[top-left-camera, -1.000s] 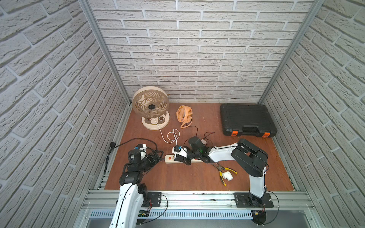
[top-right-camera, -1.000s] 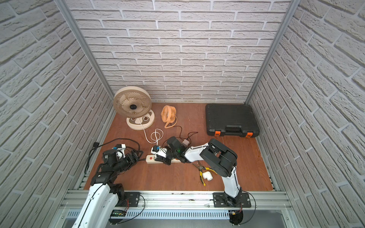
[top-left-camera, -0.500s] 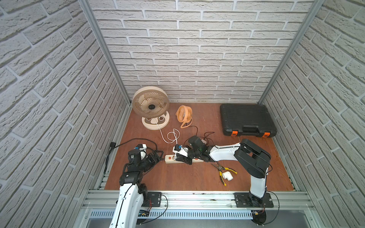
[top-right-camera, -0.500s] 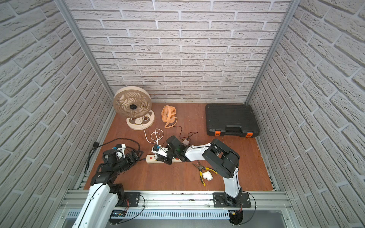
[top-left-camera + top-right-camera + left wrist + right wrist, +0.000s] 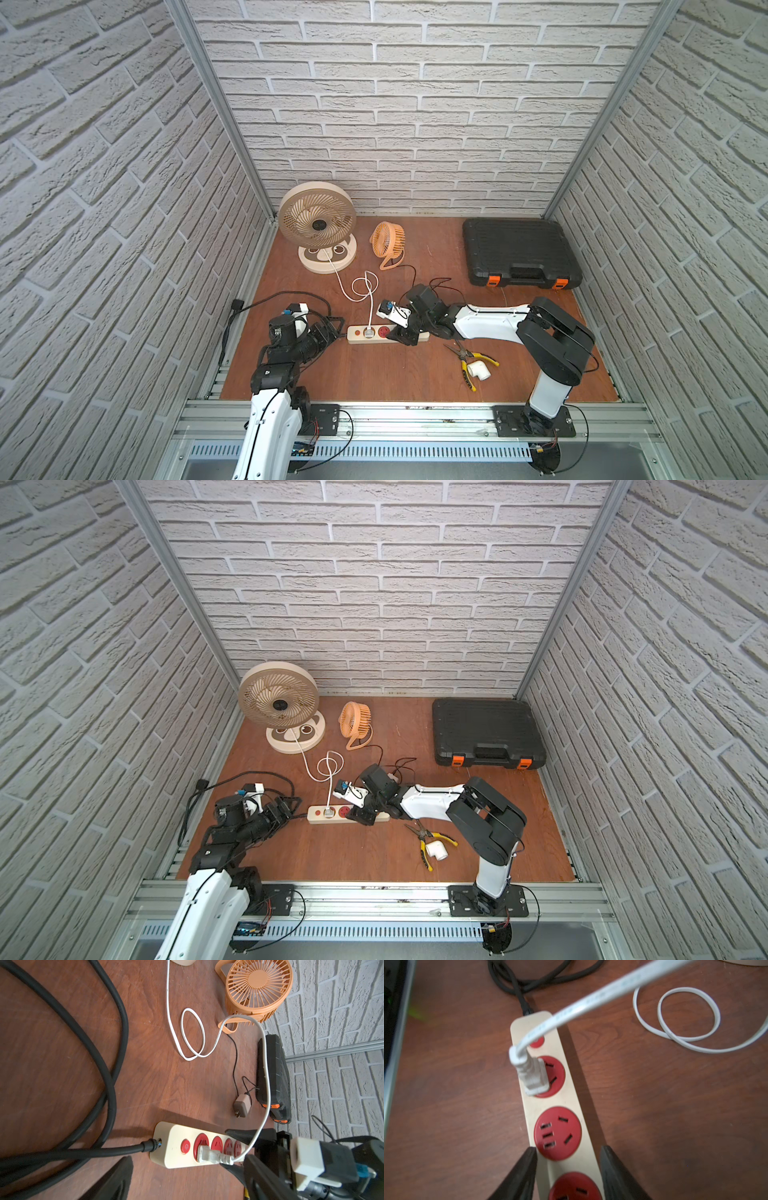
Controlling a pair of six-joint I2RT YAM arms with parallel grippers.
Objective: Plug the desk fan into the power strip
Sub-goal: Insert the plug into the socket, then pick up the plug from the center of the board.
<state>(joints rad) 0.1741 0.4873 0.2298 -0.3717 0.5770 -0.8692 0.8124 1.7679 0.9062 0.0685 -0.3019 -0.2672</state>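
Top views: desk fan point(image 5: 316, 222) at back wall. Its white cord point(image 5: 370, 309) runs to power strip point(image 5: 370, 340) mid-floor. My right gripper point(image 5: 401, 334) low over strip's end away from button. My left gripper point(image 5: 334, 328) just beside button end, fingers spread, empty.

Left wrist: white plug point(image 5: 209, 1156) sits in socket next to red button point(image 5: 185, 1146); looks fully home.

Right wrist: right jaws parted, straddling strip, pinching nothing; plug clear ahead.

Judgement: insertion done. Next move: lift right arm away without snagging cord arching overhead.
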